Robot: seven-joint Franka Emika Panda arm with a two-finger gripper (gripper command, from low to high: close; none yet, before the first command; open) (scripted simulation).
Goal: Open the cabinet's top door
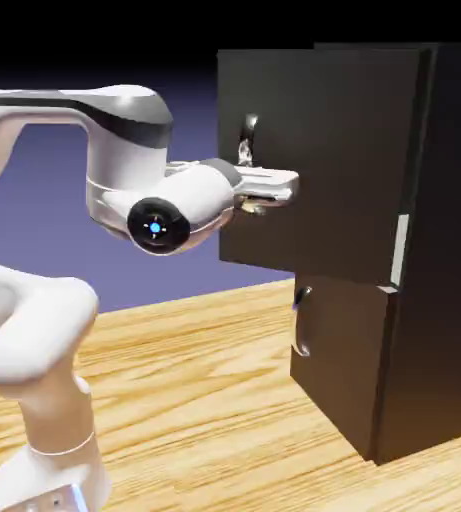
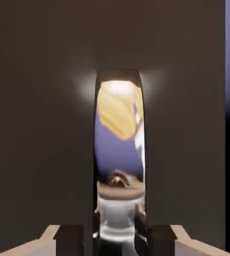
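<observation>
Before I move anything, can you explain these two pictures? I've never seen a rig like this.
The exterior view comes from a still camera beside the machine, a white robot arm. On the wooden table stands a black cabinet; its top door is swung open, while the lower door is not swung out with it.

The hand view looks along the gripper. Its two fingers sit at the bottom edge, closed around the top door's shiny handle, which mirrors its surroundings.

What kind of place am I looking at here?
Probably a computer-simulated robot test scene, not a real room: a white robot arm, a glossy black cabinet and a wood-grain surface before a plain blue-violet backdrop.
</observation>
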